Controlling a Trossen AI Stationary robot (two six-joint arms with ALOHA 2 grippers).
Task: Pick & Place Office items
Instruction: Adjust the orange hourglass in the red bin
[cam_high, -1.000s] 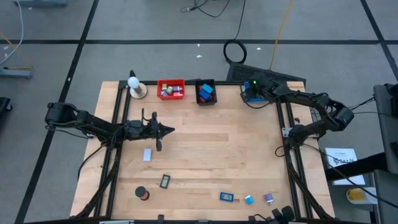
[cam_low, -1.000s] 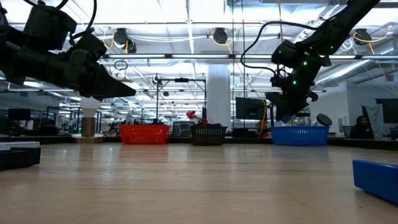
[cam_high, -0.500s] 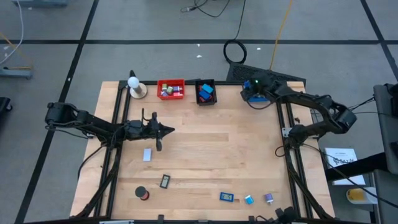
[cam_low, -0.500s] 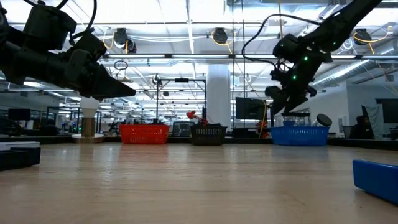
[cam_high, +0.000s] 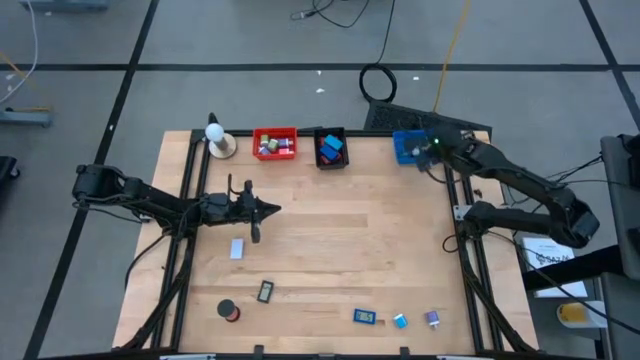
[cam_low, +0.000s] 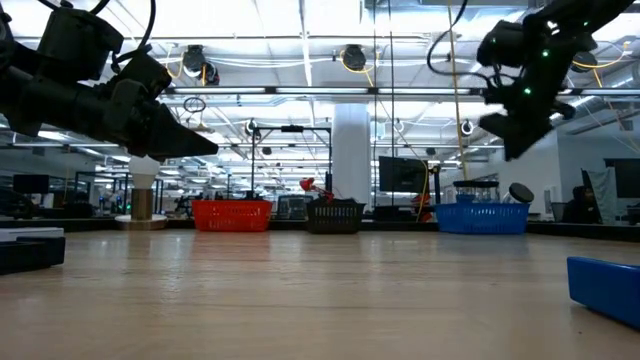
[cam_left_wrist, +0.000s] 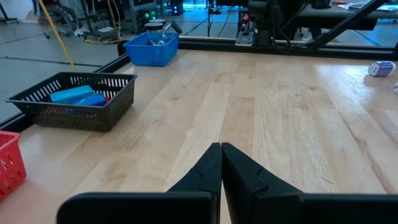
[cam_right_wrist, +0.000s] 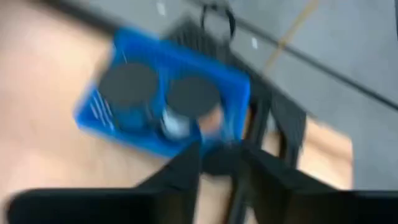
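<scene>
From above, our right gripper (cam_high: 432, 152) hangs beside the blue bin (cam_high: 406, 146) at the table's (cam_high: 340, 240) far right corner, apparently empty; whether it's parted, we cannot tell. Near the front edge lie a black-lidded jar and a stiff black-framed rectangle (cam_high: 265, 291), best pinched across its sides. In our left wrist view, the left gripper (cam_left_wrist: 221, 147) is pressed closed, empty.

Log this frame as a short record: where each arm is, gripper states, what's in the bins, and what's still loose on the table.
left gripper: shut, empty, above the table's left-centre
right gripper: beside the blue bin, at the far right; fingers apart, nothing seen held
blue bin contents: clear jars with black lids
red bin: several small pieces
black bin: blue blocks
loose near the front edge: black-lidded jar, black-framed rectangle, blue piece, light-blue block, purple clip
loose mid-left: pale block
</scene>
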